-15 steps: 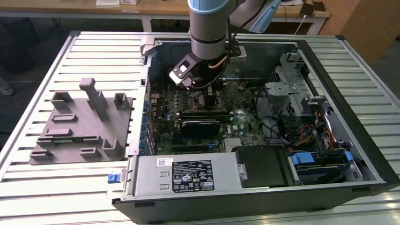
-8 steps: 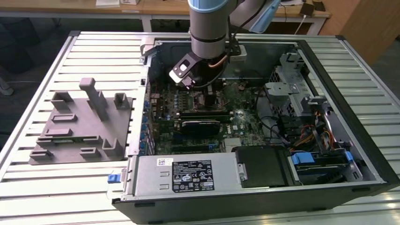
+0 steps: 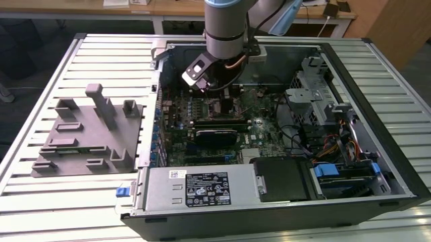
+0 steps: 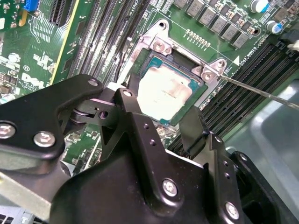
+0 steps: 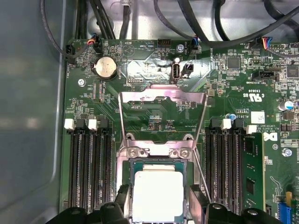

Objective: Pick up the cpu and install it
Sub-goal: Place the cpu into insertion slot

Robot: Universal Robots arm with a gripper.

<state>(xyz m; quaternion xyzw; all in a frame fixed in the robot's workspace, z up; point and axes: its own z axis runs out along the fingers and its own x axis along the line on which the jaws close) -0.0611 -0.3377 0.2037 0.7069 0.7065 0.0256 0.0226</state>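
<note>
Straddling cpu [image 4: 163,88] with gripper [image 4: 159,109] spread wide, fingers [image 4: 194,130] just beside its edges, clamping nothing. Seated flat in motherboard socket [image 5: 154,162], load plate [image 5: 161,99] flipped up.

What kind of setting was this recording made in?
Probably a robotics lab or workshop set up for PC assembly: an open computer case lies on a slatted metal table, a robot arm reaches into it, and wooden desks stand behind.

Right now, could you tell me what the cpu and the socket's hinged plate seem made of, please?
The cpu looks capped in matte silvery-grey metal, given its soft sheen. The hinged plate looks like bare polished metal, perhaps steel, catching glare.
</note>
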